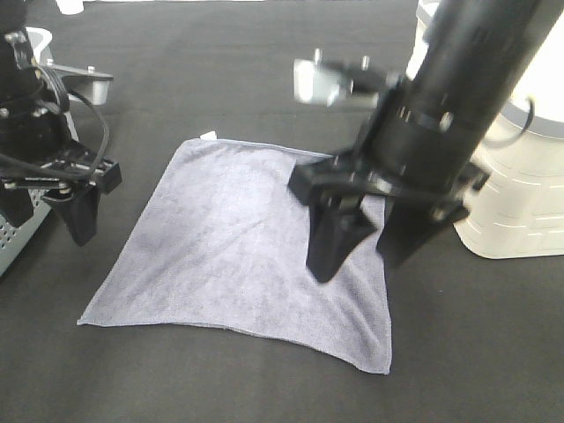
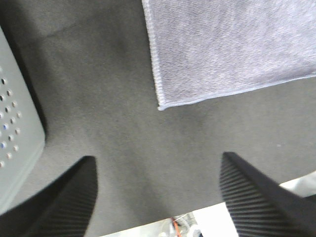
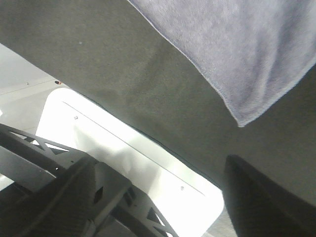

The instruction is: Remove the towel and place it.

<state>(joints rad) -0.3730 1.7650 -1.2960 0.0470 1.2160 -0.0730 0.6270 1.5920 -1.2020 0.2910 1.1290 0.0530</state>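
Both hands are spread wide with nothing between the fingers, so you're not holding anything right now. Your left hand (image 1: pixel 77 198) hangs at the left edge of the overhead frame, just off the towel's left border and clear of it. In the left wrist view only black worktop (image 2: pixel 123 148) sits between its fingers, and a towel corner lies a bit ahead of the tips. Your right hand (image 1: pixel 374 238) is the nearer one: in the overhead view it hangs over the right side of the towel (image 1: pixel 238 247), one finger in front of the cloth and the other past its right border. I can't tell from that view whether the tips touch the fabric. The right wrist view shows the other near corner ahead of the fingers, not between them.

The towel lies spread flat in the middle of the frame, roughly square and turned a little, with a small white tag at its upper left corner. Being squarish it has no real long axis, so what matters is edges and corners. It's lying between your two arms, one side facing each.

A white bin (image 1: pixel 520 194) stands at the right, right next to the right arm, and a grey perforated basket (image 1: pixel 13 233) sits at the far left. My read is the cloth already looks placed, so backing off looks like what's left.
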